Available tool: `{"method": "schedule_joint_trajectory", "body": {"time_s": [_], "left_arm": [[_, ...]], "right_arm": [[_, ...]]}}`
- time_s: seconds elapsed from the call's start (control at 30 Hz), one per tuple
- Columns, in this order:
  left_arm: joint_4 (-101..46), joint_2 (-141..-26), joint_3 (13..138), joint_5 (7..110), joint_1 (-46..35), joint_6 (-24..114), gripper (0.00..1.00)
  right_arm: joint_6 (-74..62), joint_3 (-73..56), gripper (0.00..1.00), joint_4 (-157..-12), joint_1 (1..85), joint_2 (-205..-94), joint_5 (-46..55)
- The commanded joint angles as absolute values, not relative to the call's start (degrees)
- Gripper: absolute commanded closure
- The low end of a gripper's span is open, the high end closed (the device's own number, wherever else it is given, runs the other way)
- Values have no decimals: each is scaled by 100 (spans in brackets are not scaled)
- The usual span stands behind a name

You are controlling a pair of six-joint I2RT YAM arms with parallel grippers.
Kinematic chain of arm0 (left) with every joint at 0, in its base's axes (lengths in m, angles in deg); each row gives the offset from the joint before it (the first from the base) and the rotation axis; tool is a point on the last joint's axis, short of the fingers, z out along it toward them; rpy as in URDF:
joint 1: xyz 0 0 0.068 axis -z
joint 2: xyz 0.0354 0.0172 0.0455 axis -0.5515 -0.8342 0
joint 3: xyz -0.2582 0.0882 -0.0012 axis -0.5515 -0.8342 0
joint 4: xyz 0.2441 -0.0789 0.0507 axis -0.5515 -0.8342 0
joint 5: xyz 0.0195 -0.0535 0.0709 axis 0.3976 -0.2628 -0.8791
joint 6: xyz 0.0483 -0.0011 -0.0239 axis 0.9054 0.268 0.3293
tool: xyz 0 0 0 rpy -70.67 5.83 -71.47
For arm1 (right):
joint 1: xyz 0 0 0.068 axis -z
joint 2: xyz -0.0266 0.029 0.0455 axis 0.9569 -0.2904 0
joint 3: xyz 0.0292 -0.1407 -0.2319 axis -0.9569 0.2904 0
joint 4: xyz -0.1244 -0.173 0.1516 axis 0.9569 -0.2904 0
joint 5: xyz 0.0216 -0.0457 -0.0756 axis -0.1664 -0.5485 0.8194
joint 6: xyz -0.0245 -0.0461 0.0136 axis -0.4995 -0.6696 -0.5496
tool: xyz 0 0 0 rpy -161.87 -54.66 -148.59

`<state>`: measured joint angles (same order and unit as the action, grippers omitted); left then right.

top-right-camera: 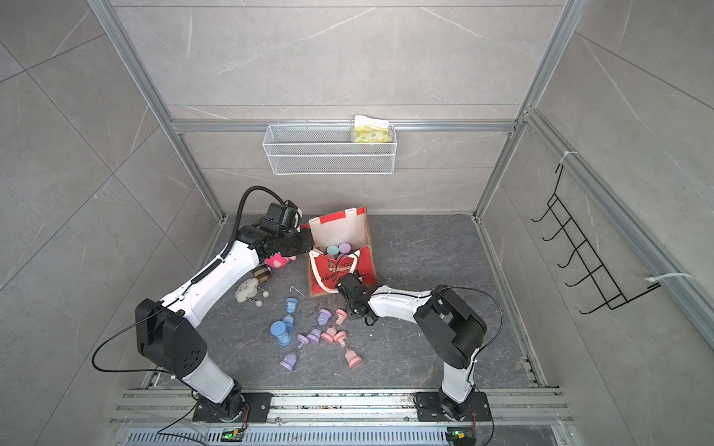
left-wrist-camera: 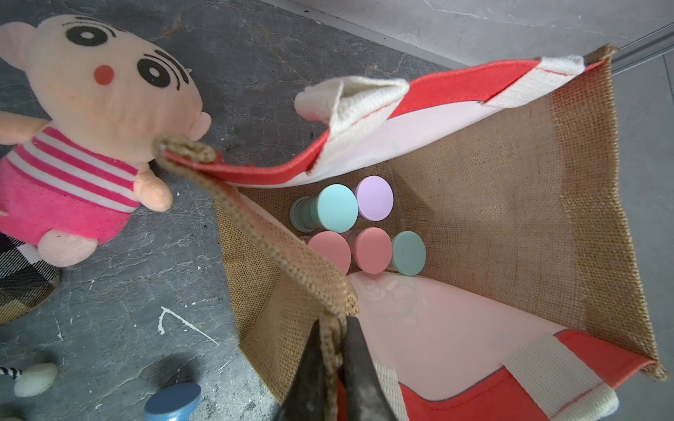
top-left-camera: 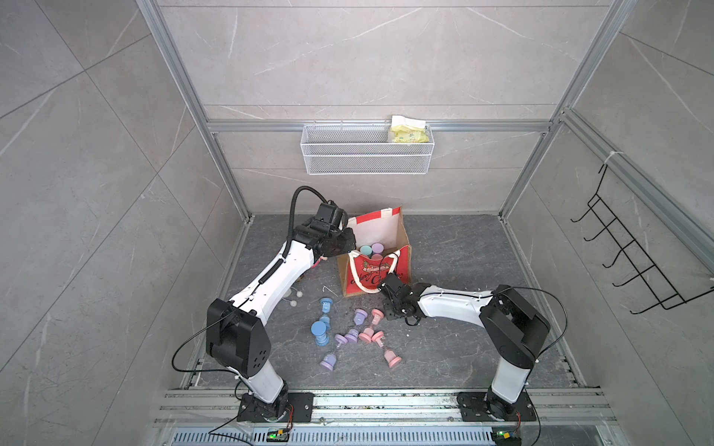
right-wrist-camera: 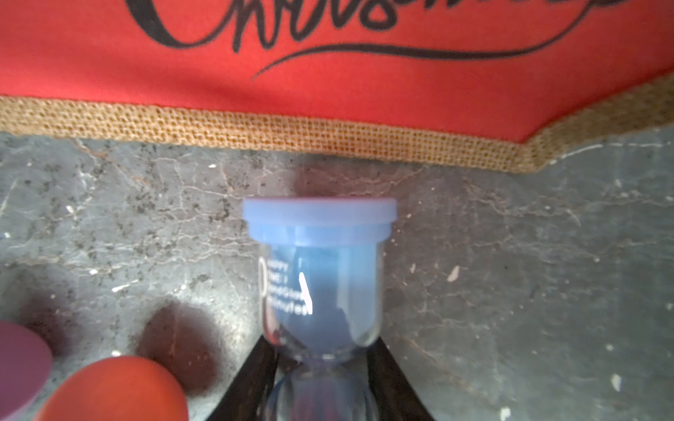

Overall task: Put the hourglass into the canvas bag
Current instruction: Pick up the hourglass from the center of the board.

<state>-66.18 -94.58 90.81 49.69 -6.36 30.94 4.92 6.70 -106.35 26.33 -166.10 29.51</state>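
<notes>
The canvas bag (top-left-camera: 371, 276) (top-right-camera: 340, 272) stands open at the middle back of the floor, red printed front facing the arms. My left gripper (left-wrist-camera: 332, 328) (top-left-camera: 345, 241) is shut on the burlap rim of the bag's left side (left-wrist-camera: 510, 182). Several hourglasses (left-wrist-camera: 337, 207) lie inside the bag. My right gripper (right-wrist-camera: 321, 350) (top-left-camera: 388, 287) is shut on the narrow waist of a blue hourglass (right-wrist-camera: 321, 255), low over the floor just in front of the bag's red front (right-wrist-camera: 328, 73). In both top views the right wrist hides that hourglass.
Loose blue (top-left-camera: 320, 332), purple (top-left-camera: 328, 361) and pink (top-left-camera: 392, 359) hourglasses are scattered on the floor between the arms. A pink plush toy (left-wrist-camera: 84, 145) (top-right-camera: 278, 260) and a white plush (top-right-camera: 247, 289) lie left of the bag. A wire basket (top-left-camera: 367, 154) hangs on the back wall.
</notes>
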Motion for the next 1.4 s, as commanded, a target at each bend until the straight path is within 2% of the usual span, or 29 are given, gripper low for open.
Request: {"method": "schedule_joint_trajectory", "body": {"time_s": [0.0, 0.43, 0.8, 1.0, 1.37], "left_arm": [[-6324, -9193, 9103, 5182, -632, 3025, 100], [-6306, -9149, 9107, 5224, -629, 2997, 100], [-6254, -9249, 9257, 5321, -547, 2896, 100], [-6253, -9350, 9409, 5316, -426, 2821, 100], [-6315, -9369, 9496, 5217, -263, 2766, 100]], "right_arm": [[651, 819, 79, -10699, 2663, -16398, 2734], [1047, 1353, 90, -10782, 2922, -15356, 2094], [1235, 1465, 96, -11833, 3281, -13549, 1924], [1165, 823, 98, -12713, 3303, -12950, 2313], [539, -1326, 100, -13498, 3293, -13424, 2446]]}}
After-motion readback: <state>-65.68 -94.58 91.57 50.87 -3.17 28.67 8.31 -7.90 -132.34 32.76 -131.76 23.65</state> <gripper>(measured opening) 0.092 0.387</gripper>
